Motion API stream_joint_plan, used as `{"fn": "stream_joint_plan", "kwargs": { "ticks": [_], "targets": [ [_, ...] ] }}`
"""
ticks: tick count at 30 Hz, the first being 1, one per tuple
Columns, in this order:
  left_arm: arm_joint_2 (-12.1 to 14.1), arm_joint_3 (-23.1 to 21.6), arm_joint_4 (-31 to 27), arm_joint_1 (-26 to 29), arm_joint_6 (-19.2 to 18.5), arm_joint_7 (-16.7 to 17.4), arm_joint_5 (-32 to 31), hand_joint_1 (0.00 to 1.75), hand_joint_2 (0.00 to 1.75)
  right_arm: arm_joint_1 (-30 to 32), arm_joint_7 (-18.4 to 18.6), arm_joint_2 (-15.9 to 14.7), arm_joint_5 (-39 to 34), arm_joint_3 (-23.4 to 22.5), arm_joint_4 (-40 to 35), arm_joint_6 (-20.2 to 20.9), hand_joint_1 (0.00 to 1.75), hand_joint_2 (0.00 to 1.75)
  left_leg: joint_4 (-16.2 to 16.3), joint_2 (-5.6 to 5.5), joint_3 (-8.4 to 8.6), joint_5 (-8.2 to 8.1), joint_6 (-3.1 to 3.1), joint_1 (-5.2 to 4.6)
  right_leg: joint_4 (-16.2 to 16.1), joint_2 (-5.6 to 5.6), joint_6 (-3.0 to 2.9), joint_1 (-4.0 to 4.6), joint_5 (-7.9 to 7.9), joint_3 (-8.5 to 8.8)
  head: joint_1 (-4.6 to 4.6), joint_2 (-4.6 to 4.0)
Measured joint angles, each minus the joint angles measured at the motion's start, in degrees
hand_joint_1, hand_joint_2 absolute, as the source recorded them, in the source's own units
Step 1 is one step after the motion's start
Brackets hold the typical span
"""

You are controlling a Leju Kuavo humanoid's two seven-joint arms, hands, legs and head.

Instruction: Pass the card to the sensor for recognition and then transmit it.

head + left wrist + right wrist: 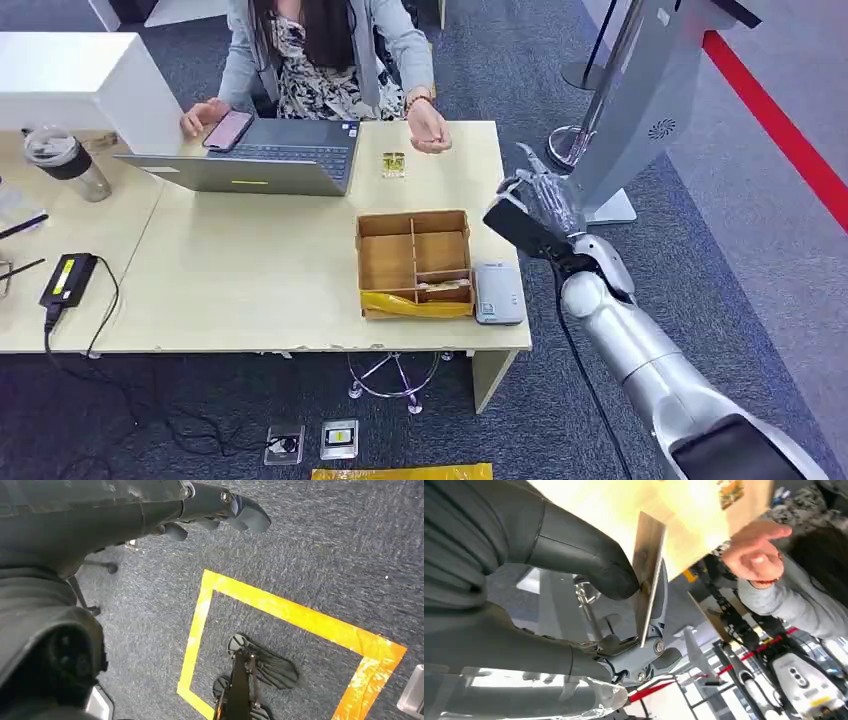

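Note:
My right hand (535, 205) is raised beside the desk's right edge, past the box. In the right wrist view its thumb (589, 560) pinches a thin flat card (647, 575) against the fingers, edge-on to the camera. The grey card sensor (497, 293) lies flat on the desk to the right of the cardboard box (414, 262). A seated person's hand (428, 133) hovers over the far desk edge, seen also as the person's hand (756, 555) beyond the card. My left hand (200, 510) hangs over the carpet with its fingers extended, holding nothing.
A laptop (260, 155), a phone (228, 130) under the person's other hand, a tumbler (68, 163) and a black adapter (68, 279) occupy the desk (250, 290). A small yellow item (393, 165) lies near the person. A silver kiosk stand (640, 110) rises on the right. Yellow floor tape (280, 610).

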Motion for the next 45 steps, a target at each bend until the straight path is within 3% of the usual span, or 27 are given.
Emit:
{"fn": "stream_joint_plan", "kwargs": {
  "ticks": [7,15,29,45],
  "targets": [
    [0.0,0.0,0.0,0.1,0.7,0.0,0.4,0.0,0.0,4.2,1.8,-4.3,0.4,0.7,-5.3,1.4,1.75,1.75,0.0,0.02,0.02,-0.01,-0.02,0.01,0.0,0.01,0.0,0.01,0.0,0.0,0.0,0.0],
    [0.1,0.0,0.0,0.1,0.5,0.0,0.2,0.0,0.0,7.3,1.2,-6.3,-0.2,2.3,-6.1,1.9,1.75,1.75,0.0,0.01,-0.01,-0.01,-0.02,0.0,0.0,0.01,0.0,0.0,0.0,0.0,-0.02,0.0],
    [0.0,0.0,0.0,0.1,-0.1,-0.1,0.0,0.0,0.0,8.6,0.0,-5.5,-1.8,7.3,-2.1,1.9,1.75,1.75,0.0,0.0,-0.02,-0.01,-0.02,0.01,0.0,-0.01,0.0,0.01,0.0,0.0,0.02,0.0],
    [0.0,0.0,0.0,0.1,0.0,-0.1,0.2,0.0,0.0,10.2,-0.2,-5.5,-4.1,9.6,1.6,1.8,1.75,1.75,0.0,0.01,-0.01,-0.01,-0.02,0.01,0.0,0.01,0.0,0.01,0.0,0.0,0.0,0.0]
  ]
}}
